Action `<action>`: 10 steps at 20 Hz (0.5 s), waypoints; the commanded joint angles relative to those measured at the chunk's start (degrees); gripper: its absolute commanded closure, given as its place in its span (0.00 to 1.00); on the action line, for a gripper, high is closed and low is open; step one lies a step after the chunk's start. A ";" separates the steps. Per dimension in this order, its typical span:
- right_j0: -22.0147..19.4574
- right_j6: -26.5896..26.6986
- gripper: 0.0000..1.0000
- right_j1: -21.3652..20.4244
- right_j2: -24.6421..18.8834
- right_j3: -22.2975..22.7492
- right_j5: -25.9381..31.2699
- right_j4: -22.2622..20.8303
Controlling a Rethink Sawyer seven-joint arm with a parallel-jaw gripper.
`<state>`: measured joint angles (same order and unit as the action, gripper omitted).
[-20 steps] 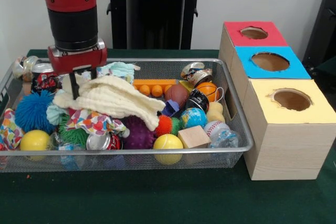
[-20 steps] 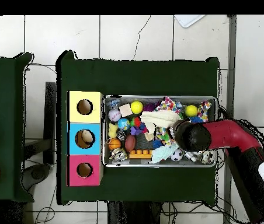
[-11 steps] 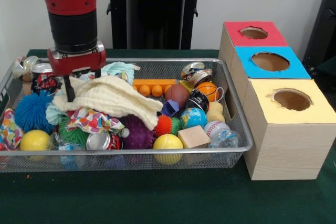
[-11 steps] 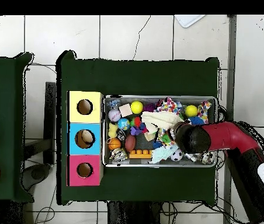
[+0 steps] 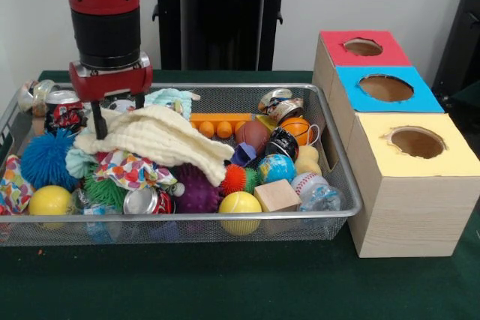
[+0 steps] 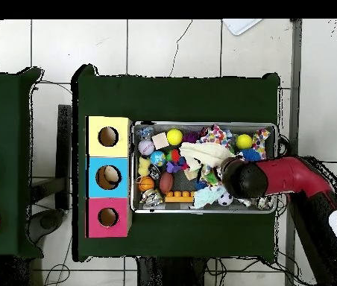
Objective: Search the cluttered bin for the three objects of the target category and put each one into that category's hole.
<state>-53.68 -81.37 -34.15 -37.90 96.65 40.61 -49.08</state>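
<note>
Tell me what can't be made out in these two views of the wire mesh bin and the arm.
- Gripper: front view shows one dark finger beside the cream muslin cloth; grip unclear. Overhead, the arm's own black wrist covers it.
- Objects under that cloth: hidden in both views.
- Insides of the red box hole and yellow box hole: too shadowed.
- Silver crushed can label: too small.

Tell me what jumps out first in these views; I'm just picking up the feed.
The red arm's end effector hangs over the left end of the wire bin, its fingers at the edge of a cream cloth draped over a jumble of balls, cans and toys. Right of the bin stands a wooden box with red, blue and yellow tops, each with a round hole.
</note>
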 commanded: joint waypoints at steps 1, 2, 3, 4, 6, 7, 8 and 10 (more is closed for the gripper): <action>2.25 -1.11 0.00 -6.63 2.84 9.70 0.39 1.03; 2.63 -1.69 0.00 -7.95 2.83 10.51 0.91 1.80; 3.07 -2.53 0.00 -9.26 3.00 11.47 1.12 2.40; 3.22 -2.89 0.00 -10.62 3.10 12.48 1.38 3.06; 4.09 -3.47 0.00 -13.61 3.44 14.08 2.68 4.61; 4.52 -3.75 0.00 -15.10 3.61 14.89 3.33 5.38; 4.95 -3.69 0.00 -17.07 3.63 15.70 4.44 6.72; 5.63 -3.55 0.00 -19.34 3.73 16.70 5.85 8.97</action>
<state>-49.87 -81.37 -45.55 -36.58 106.40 40.61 -44.32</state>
